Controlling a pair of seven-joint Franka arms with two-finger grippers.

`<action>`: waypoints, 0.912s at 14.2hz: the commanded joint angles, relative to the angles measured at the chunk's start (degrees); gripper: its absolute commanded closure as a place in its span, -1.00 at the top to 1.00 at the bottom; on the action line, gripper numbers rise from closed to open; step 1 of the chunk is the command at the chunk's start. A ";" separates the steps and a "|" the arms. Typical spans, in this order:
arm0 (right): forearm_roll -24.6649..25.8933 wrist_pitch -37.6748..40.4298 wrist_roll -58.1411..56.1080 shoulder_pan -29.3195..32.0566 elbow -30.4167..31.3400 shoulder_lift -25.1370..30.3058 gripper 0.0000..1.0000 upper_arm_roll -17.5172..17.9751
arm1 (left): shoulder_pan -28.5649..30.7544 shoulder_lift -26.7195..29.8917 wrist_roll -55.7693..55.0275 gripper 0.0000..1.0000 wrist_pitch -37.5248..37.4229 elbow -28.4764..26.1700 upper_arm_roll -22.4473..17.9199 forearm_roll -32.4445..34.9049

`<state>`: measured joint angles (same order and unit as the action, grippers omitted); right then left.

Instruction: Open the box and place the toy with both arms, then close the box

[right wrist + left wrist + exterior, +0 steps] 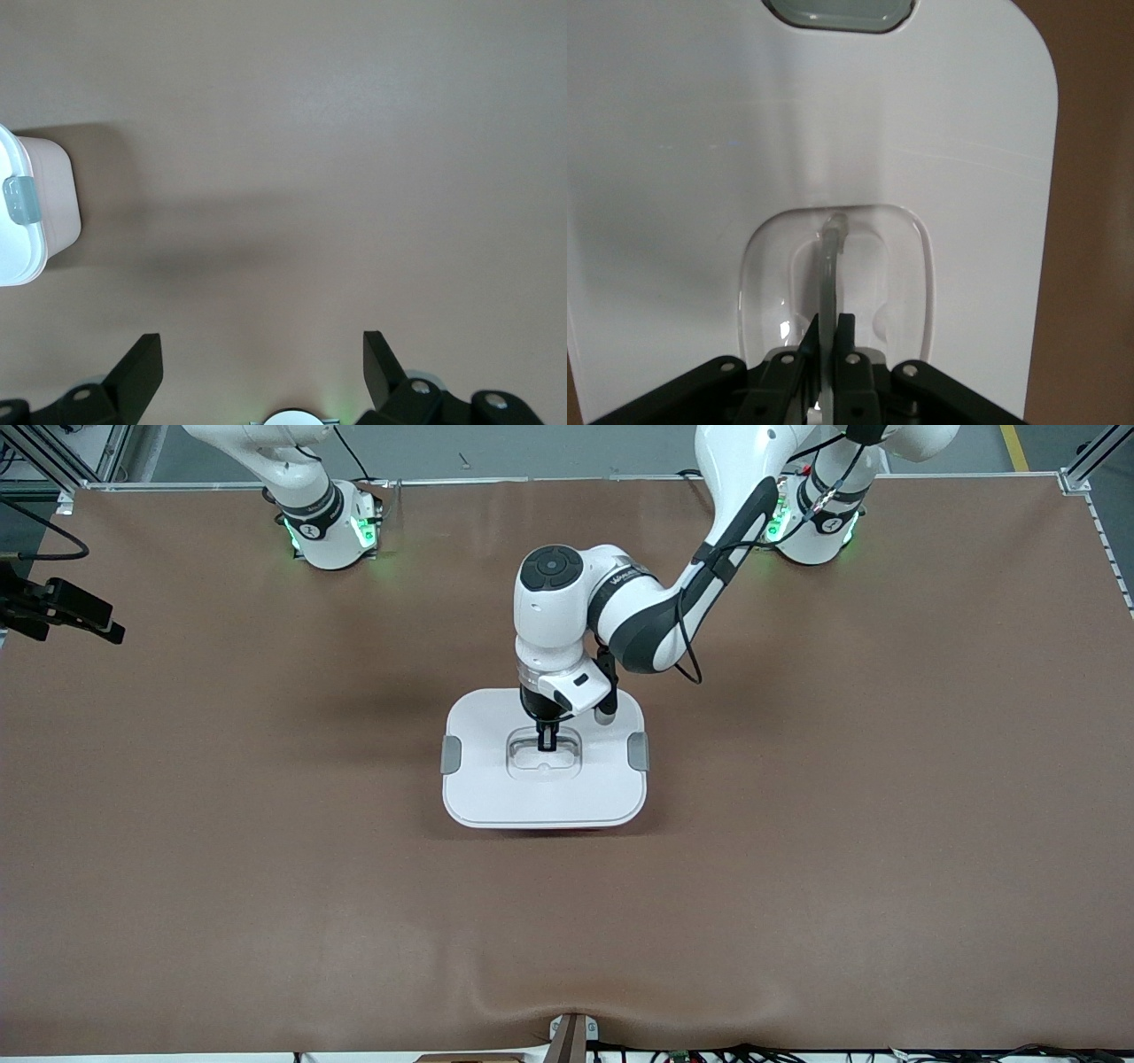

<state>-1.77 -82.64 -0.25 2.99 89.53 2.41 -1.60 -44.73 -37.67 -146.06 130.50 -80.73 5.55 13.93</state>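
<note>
Pink tub box (544, 757) mid-bench, white lid (496, 779) on, grey clips (451, 754) at both ends. Likely light, rigid, slick; best hold: clear centre handle (831, 257). Left claw (547, 742) pinching that handle. Right claw (262, 365) spread wide, waiting over bare bench (266, 868). Toy unseen.

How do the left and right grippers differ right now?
The left gripper is shut on the clear handle in the recess of the box's white lid; the right gripper is open and holds nothing. The left gripper is down at the box; the right gripper waits over bare brown table beside it. Both have black fingers.
</note>
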 commanded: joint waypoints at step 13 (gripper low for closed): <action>1.06 -3.05 0.69 0.18 1.26 0.49 1.00 0.29 | -1.33 -1.00 0.25 0.21 -1.39 1.01 -0.19 3.21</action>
<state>-1.76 -85.09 -0.25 3.01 90.07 2.40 -1.59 -45.94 -38.02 -146.06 130.05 -80.73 5.58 15.94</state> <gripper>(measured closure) 0.000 0.877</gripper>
